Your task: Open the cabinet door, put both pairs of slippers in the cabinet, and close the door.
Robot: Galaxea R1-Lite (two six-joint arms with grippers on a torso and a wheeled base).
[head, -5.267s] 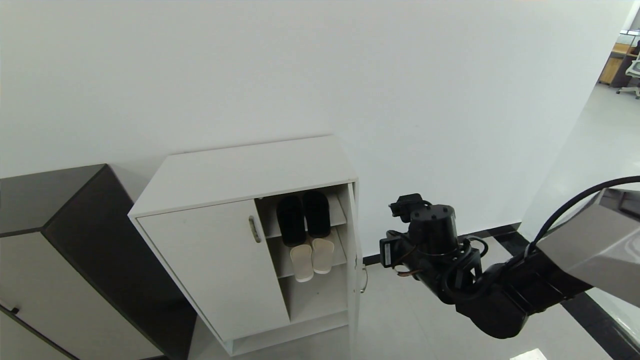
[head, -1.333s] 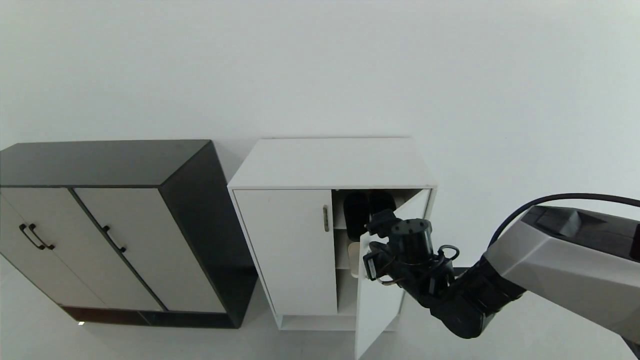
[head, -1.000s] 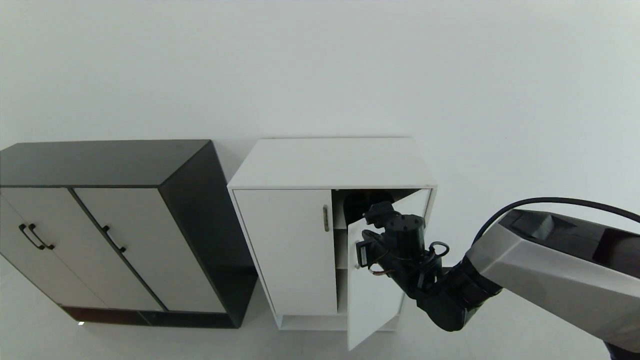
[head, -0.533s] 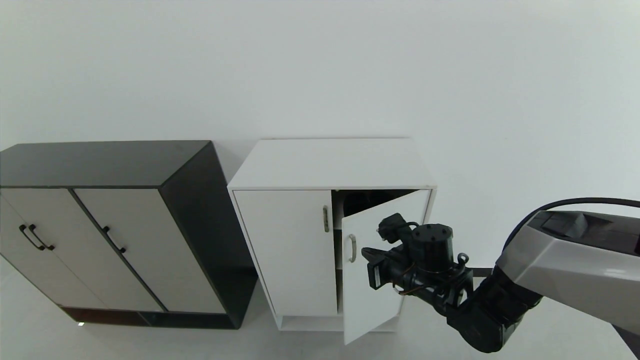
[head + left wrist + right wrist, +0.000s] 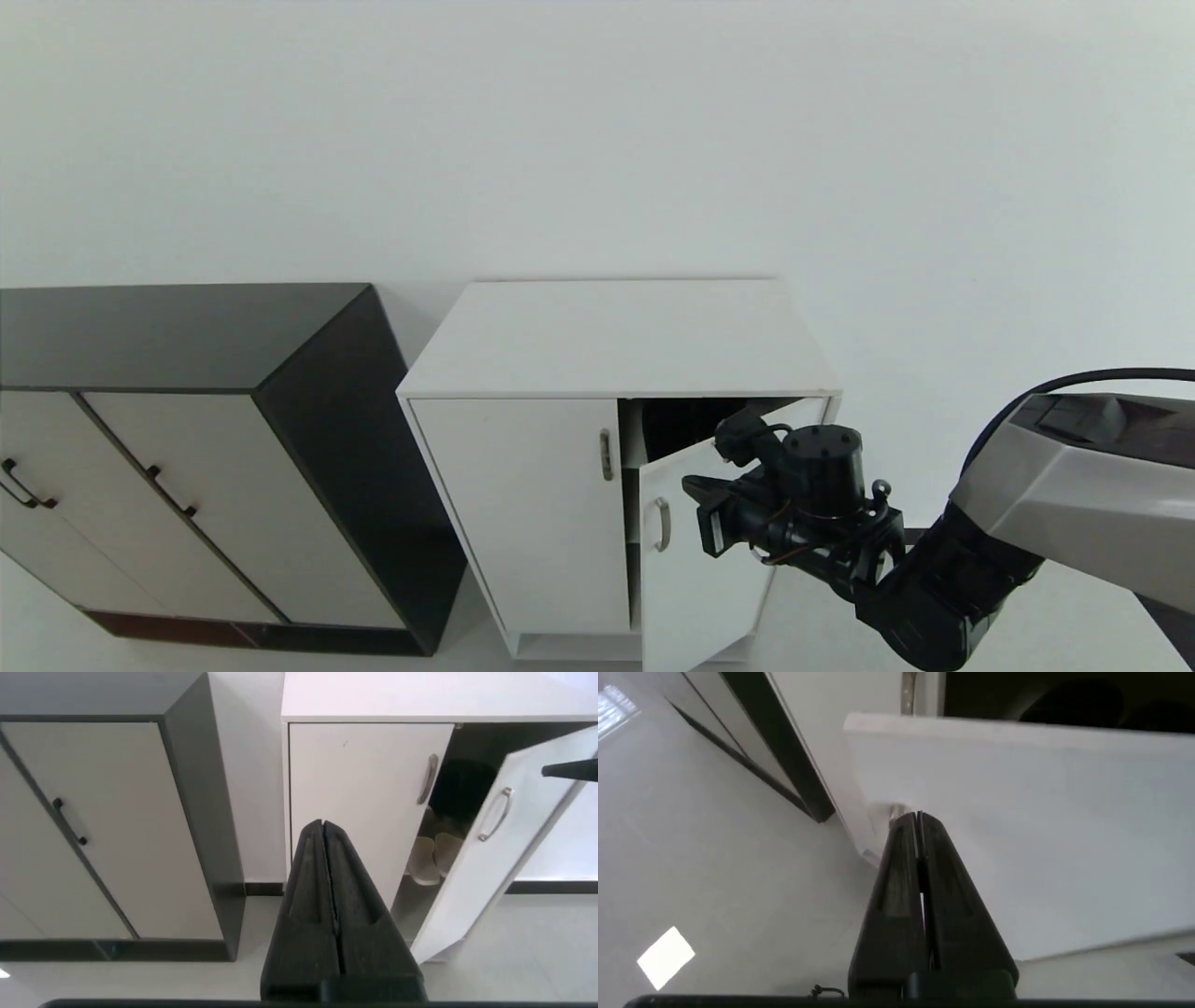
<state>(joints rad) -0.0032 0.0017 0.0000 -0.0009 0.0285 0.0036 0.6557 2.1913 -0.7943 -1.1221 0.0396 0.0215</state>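
Observation:
The white cabinet [image 5: 616, 336] stands against the wall with its left door [image 5: 523, 513] closed. Its right door [image 5: 695, 597] hangs ajar at a narrow angle. My right gripper [image 5: 693, 483] is shut, and its tip rests against the outer face of that door [image 5: 1046, 812], beside the door handle [image 5: 661, 525]. Through the gap, the left wrist view shows the black slippers [image 5: 462, 784] on an upper shelf and the beige slippers [image 5: 434, 854] on the shelf below. My left gripper [image 5: 323, 835] is shut, holds nothing, and hangs well back from the cabinet front.
A larger dark cabinet [image 5: 187, 336] with pale doors and black handles stands right beside the white one on its left. A bare white wall runs behind both. Pale floor [image 5: 710, 859] lies in front and to the right of the white cabinet.
The right door swung from wide open to a narrow gap as my right gripper moved along with its outer face. The head camera turned to face the cabinet, then moved closer.

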